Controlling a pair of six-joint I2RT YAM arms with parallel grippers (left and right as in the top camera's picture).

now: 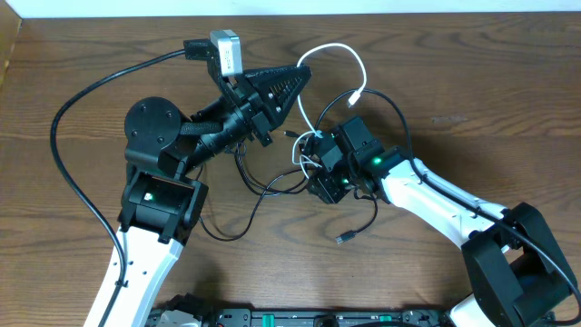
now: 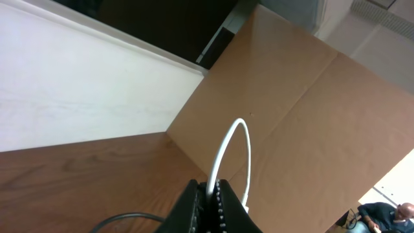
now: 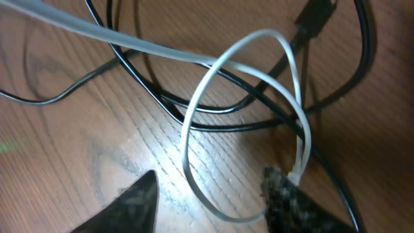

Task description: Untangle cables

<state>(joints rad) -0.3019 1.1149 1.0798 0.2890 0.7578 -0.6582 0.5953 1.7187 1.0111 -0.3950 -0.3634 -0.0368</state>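
The cables lie tangled at the table's middle: thin black cords point(image 1: 263, 193) with a plug end point(image 1: 345, 238), and one white cable point(image 1: 338, 46) looping up and away from them. My left gripper point(image 1: 304, 71) is raised and shut on the white cable point(image 2: 226, 145), which arcs out of its tip point(image 2: 208, 186). My right gripper point(image 1: 313, 173) hangs low over the tangle. In the right wrist view its jaws point(image 3: 210, 194) stand open just above the wood, with a loop of the white cable point(image 3: 185, 144) between them, brushing the right finger point(image 3: 281, 194). Black cords point(image 3: 226, 127) cross behind the loop.
A thick black cable point(image 1: 68, 109) fixed to the left arm sweeps over the table's left side. A white wall point(image 2: 310, 116) stands beyond the far table edge. Both arm bases point(image 1: 154, 200) sit along the near edge.
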